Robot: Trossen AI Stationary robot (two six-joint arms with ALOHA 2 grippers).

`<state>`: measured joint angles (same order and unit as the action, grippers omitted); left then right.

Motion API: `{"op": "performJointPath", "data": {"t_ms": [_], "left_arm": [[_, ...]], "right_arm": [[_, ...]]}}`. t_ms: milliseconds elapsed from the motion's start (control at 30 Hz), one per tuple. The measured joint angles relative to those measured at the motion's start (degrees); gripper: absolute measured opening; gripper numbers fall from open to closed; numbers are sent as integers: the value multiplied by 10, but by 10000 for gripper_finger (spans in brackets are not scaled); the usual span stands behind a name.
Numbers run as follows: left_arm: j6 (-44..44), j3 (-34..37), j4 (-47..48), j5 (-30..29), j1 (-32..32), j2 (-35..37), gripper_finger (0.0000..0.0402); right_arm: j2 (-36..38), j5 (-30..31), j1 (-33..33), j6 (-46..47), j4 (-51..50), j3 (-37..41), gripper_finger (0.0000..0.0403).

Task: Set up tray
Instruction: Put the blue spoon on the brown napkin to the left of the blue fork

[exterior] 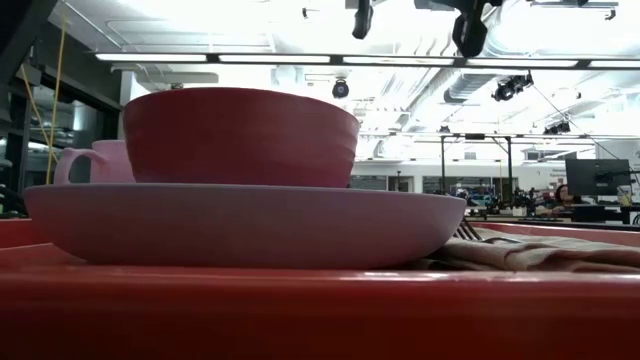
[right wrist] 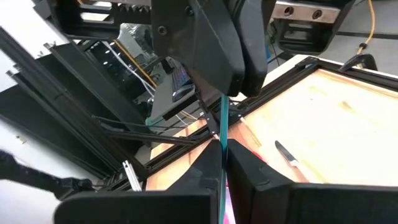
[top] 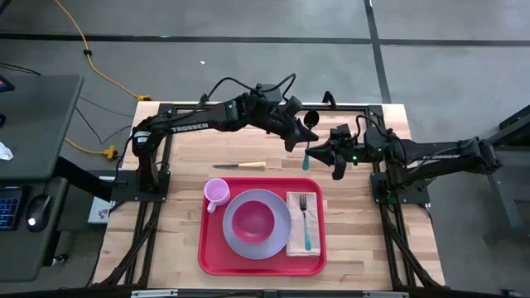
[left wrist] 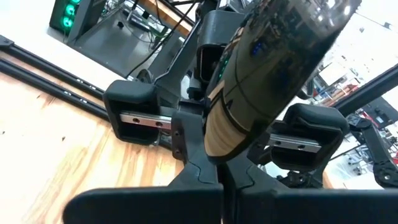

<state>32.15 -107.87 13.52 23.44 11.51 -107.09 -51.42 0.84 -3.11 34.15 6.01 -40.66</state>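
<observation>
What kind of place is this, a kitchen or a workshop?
Most likely a robotics lab or workshop, not a kitchen: a wooden table in a black metal frame on a concrete floor, a keyboard on a side desk, and ceiling strip lights over distant monitors.

Cameras: high view straight down over table; low view level, close behind tray (exterior: 300, 310) rim; both share tray.

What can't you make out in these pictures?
- Low view: the tray floor is hidden by its own near rim.
- Low view: the cup is partly hidden behind the bowl, and the napkin partly behind the plate.
- Left wrist view: the blurred spoon, close to the camera, blocks much of the scene beyond.
- High view: the spoon is too small for detail.
</observation>
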Motion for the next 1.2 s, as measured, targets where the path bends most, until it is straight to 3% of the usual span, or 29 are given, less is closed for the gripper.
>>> {"op": "performJointPath", "data": {"t_ms": [333, 700, 1200], "left_arm": [[-7, 0, 3, -2, 1, 0, 21], [-3, 0, 19, 3, 0, 1, 139], [-3, -1, 52, 34, 17, 1, 215]], "right_arm": [[-2, 19, -2, 24, 2, 0, 0], [-3, 30, -2, 46, 11, 0, 0], [-3, 43, -3, 51, 14, 0, 0]]}}
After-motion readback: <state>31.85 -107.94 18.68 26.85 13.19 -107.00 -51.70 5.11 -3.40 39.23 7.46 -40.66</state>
